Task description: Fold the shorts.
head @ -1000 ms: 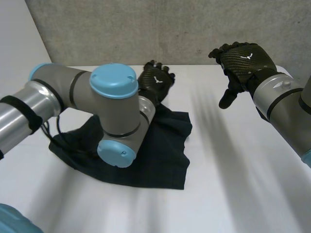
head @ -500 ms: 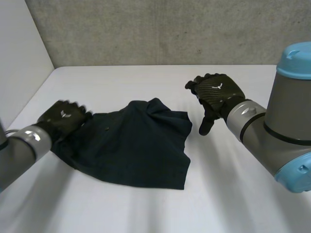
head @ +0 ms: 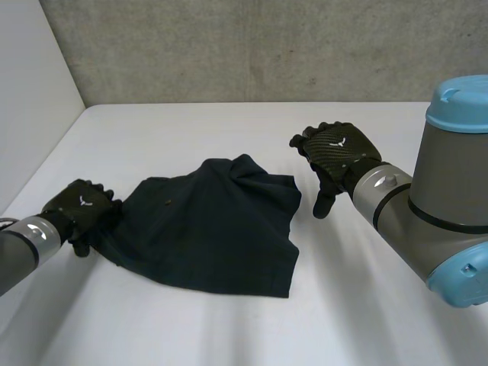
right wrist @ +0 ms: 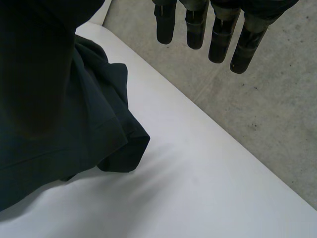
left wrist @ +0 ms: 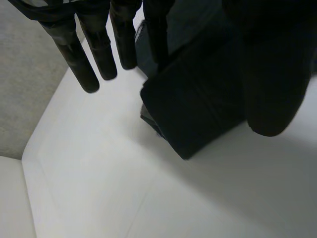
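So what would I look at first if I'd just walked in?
The dark shorts, lying crumpled in the middle of the white table. Next, the two black hands: the left hand at the shorts' left edge, the right hand open beside their right edge.

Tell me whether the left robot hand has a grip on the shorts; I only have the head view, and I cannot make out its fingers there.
Observer: In its wrist view the left robot hand has its fingers straight, not curled round the shorts.
Operator: Where does the cloth sit against that hand?
Observer: A folded-over end of it lies on the table under the palm, between fingers and thumb.
Operator: And the right robot hand?
Observer: Its wrist view shows its fingers hanging straight with nothing in them; a bunched corner of the shorts lies beside its thumb.
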